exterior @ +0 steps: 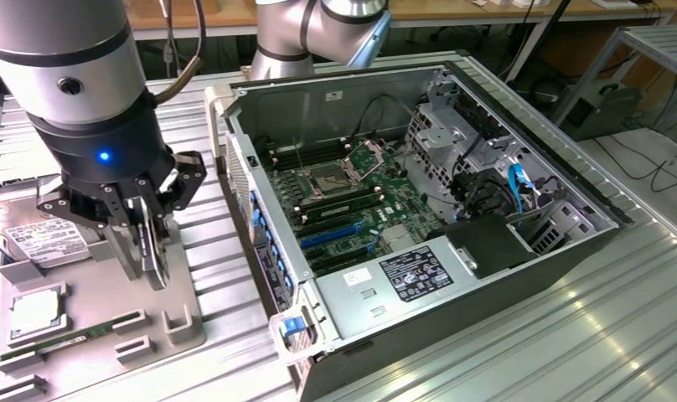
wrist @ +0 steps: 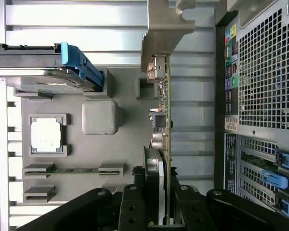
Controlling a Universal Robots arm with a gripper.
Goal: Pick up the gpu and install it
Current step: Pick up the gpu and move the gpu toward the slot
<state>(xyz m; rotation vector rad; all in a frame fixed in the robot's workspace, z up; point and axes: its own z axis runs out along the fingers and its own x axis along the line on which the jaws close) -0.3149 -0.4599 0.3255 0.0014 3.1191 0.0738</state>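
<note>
"Well, why is your computer case (exterior: pixel 451 352) lying open?"
"So things can go in from above, I think."
"And the grey tray (exterior: pixel 93 303) beside it?"
"Your gpu (exterior: pixel 152 260) stands on edge over it. Your claw (exterior: pixel 141 224) is partly closed, pinching its flat sides so it won't tip."

gpu (wrist: pixel 154 173) black cooler, green board edge | tray (wrist: pixel 130 139) grey | drive caddy (wrist: pixel 82 65) blue | case grille (wrist: pixel 265 62) grey, dotted
</note>
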